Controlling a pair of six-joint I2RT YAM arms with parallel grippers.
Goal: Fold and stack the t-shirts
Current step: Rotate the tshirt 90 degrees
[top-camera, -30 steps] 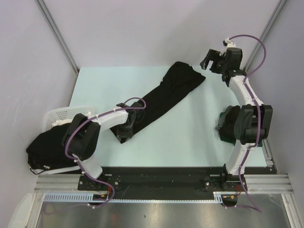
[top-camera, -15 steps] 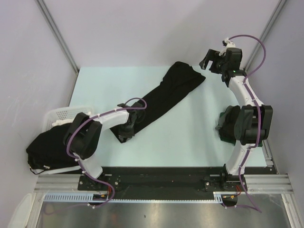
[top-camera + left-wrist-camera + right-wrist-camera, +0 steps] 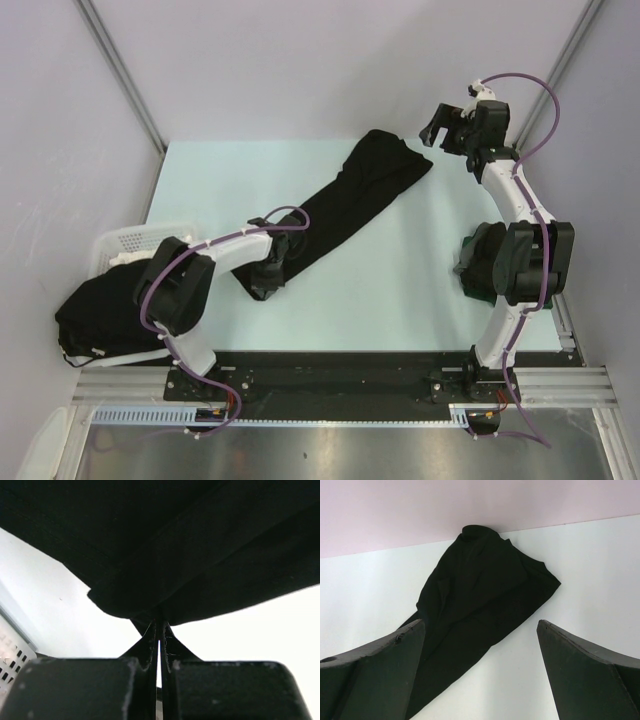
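While a basket [image 3: 125, 240] sits left of the shirt [image 3: 355, 195], the left gripper [image 3: 267, 283] — open before — clamps its near end; right gripper [image 3: 437, 128] gapes.

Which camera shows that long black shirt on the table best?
The top external view: the t-shirt shows almost end to end. Right wrist catches its far part; left wrist only a close-up edge.

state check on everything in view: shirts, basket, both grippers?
Strip t-shirt: unfolded, bunched lengthwise across table.
Left gripper: shut on its near end.
Right gripper: open, empty, beyond its far end.
Shirt heap: unfolded, draped over basket.
Basket: upright, left table edge.
Dark bundle: behind right arm, state unclear.
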